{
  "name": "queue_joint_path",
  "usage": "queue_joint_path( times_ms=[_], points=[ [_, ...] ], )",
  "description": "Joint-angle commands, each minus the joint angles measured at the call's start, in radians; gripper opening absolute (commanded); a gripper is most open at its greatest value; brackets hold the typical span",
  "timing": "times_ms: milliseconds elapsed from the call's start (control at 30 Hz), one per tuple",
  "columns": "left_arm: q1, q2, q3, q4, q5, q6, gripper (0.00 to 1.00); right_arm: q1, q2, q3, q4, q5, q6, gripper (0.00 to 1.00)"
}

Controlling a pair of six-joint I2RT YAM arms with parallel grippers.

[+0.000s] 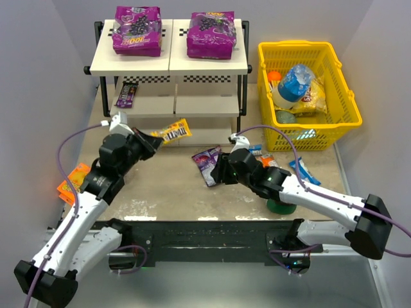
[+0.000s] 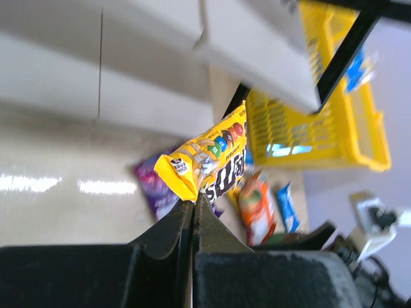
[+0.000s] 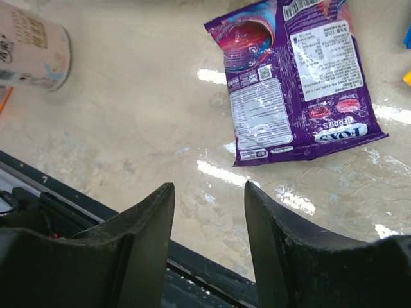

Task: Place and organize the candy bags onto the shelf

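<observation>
Two big purple bags (image 1: 137, 30) sit on the top board of the shelf (image 1: 170, 61) and a dark packet (image 1: 126, 94) lies on its middle tier. I'd call the job under halfway, as an orange bag (image 1: 72, 183), blue bags (image 1: 302, 170) and a small purple bag (image 1: 207, 163) lie loose on the bench (image 1: 167, 192). The left end effector (image 1: 154, 138) pinches a yellow bag (image 1: 176, 131) by its corner just before the shelf, the right end effector (image 1: 218, 170) stands spread and empty by the small purple bag, and the basket (image 1: 295, 45) holds a bottle (image 1: 295, 83) and a pouch (image 1: 314, 99).

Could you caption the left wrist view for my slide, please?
Left hand pinches the yellow candy bag near the shelf.
</observation>
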Motion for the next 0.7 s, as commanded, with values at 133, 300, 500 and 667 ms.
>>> queue_joint_path(
  times_ms=[133, 300, 500, 667],
  points=[
    [0.042, 0.12, 0.199, 0.166, -0.256, -0.128, 0.0, 0.0, -0.096, 0.036, -0.07, 0.075, 0.008, 0.54],
    [0.042, 0.165, 0.176, 0.329, -0.478, -0.283, 0.0, 0.0, -0.128, 0.017, -0.078, 0.092, 0.013, 0.54],
    [0.042, 0.258, 0.231, 0.375, -0.646, -0.401, 0.0, 0.0, -0.158, 0.013, -0.099, 0.114, 0.015, 0.55],
    [0.043, 0.361, 0.314, 0.341, -0.699, -0.441, 0.0, -0.001, -0.176, 0.016, -0.113, 0.134, 0.012, 0.57]
  ],
)
